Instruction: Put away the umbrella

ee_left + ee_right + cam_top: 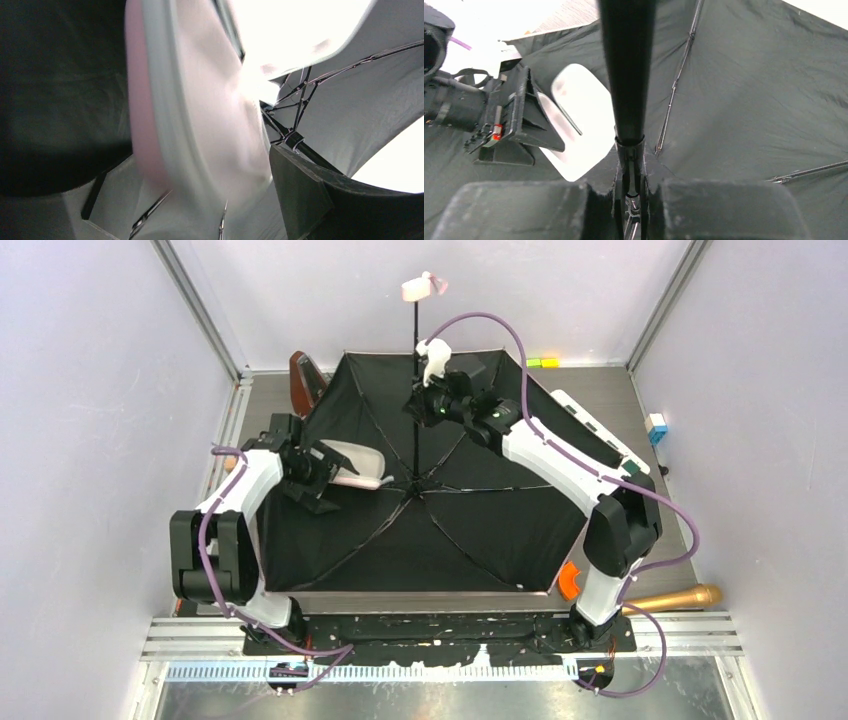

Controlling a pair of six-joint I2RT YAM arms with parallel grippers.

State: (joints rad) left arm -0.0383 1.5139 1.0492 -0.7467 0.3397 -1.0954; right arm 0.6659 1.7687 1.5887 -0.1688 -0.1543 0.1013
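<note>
The umbrella (470, 510) lies open on the table, black inner side up, with thin ribs fanning out from the hub. Its black shaft (416, 380) rises toward the pink handle (424, 287) at the back. My right gripper (418, 405) is shut on the shaft (626, 90), well above the hub, with the fingers (724, 210) pressed close on either side. At the canopy's left edge, my left gripper (325, 475) stands open. An open pale pink case (200, 125) lies between its fingers (300, 195).
A brown object (305, 375) stands behind the canopy's left corner, and a white device (590, 425) lies under its right edge. Small coloured blocks (543, 362) (656, 427) sit at the back and right. An orange piece (568, 580) and a golden stick (675, 597) lie near my right base.
</note>
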